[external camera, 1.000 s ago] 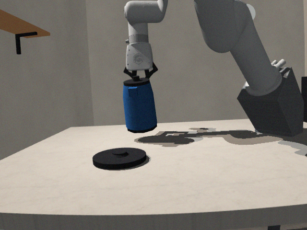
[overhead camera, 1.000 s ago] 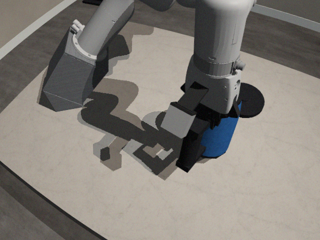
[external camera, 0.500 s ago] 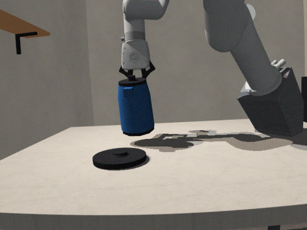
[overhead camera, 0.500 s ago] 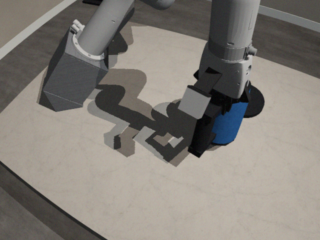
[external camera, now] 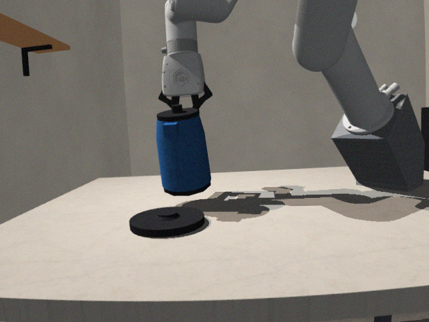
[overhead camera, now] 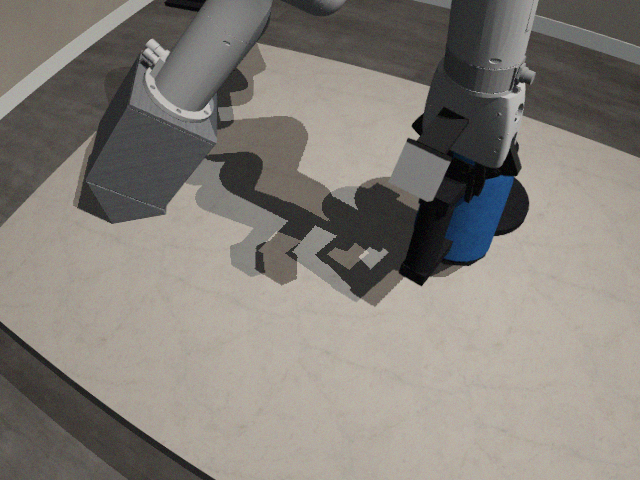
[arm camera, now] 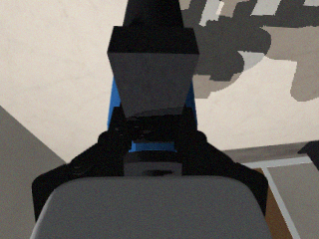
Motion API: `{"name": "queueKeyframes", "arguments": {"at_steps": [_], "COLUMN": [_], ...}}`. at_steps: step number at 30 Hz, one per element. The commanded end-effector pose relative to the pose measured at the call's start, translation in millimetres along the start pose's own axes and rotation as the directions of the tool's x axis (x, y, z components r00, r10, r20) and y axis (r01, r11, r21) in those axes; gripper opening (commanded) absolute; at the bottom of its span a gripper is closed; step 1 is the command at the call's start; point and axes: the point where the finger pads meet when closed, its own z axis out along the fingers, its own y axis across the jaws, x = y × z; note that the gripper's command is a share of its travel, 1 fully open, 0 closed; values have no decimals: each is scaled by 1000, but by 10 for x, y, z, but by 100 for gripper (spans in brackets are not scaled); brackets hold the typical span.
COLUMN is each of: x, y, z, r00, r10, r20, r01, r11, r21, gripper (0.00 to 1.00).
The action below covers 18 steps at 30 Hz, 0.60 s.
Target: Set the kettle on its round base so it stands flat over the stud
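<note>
Currently the tool is clamped on the handle of the kettle, beside the lid, and carries the kettle in the air, clear of the worktop. The kettle hangs directly beneath the tool and is visibly tilted in the exterior view, its bottom edge swung away from vertical. The base lies flat on the worktop, below the tool and seemingly slightly offset from it, with the stud facing up; the exact lateral offset cannot be judged. Three faults appear likely. A descent with the tilt uncorrected could land one edge of the ring on the disk, leaving the kettle leaning. A descent off center could seat the ring on the stud. Since the base is not fixed, any sideways contact could push it away.
</note>
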Motion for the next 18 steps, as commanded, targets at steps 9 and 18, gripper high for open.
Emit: {"name": "queueKeyframes", "arguments": {"at_steps": [9,18], "x": [-438,-640], "y": [-31,-39], "z": [-11,-10], "r00": [1000,1000], "r10": [-1,-1], "r20": [-4,-4], "r01": [1,1], "r11": [1000,1000], "r21": [3,3], "gripper": [0,0]}}
